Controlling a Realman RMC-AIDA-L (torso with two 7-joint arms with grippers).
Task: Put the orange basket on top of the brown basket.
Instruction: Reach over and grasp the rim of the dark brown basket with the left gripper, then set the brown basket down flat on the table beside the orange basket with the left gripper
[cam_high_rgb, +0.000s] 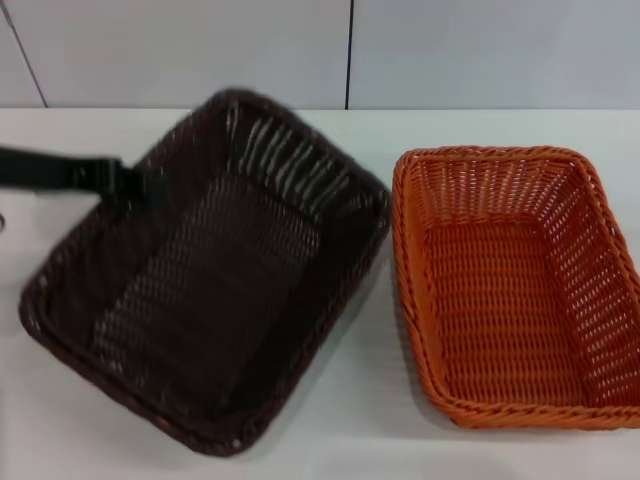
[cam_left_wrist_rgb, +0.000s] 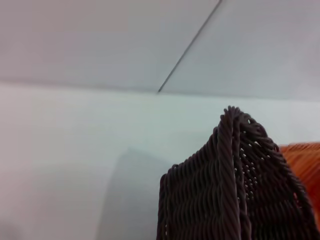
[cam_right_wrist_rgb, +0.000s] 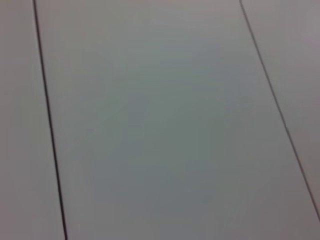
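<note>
Left end effector (cam_high_rgb: 128, 181) at brown basket (cam_high_rgb: 210, 270) far-left rim, seemingly gripping it, basket tilted; grip unclear. Orange basket (cam_high_rgb: 515, 285) right of it, untouched. Next: brown needs lifting onto orange.

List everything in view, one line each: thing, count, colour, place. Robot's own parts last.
brown basket: one, dark brown, robot's left half of the table, turned at an angle, looks tilted, empty.
orange basket: one, bright orange, robot's right side, flat on the table, empty, apart from the brown one.
table: one, white, under both baskets.
wall: pale panels with dark seams, behind the table.
left gripper: one, black, at the brown basket's left rim.
right gripper: not in view.
</note>
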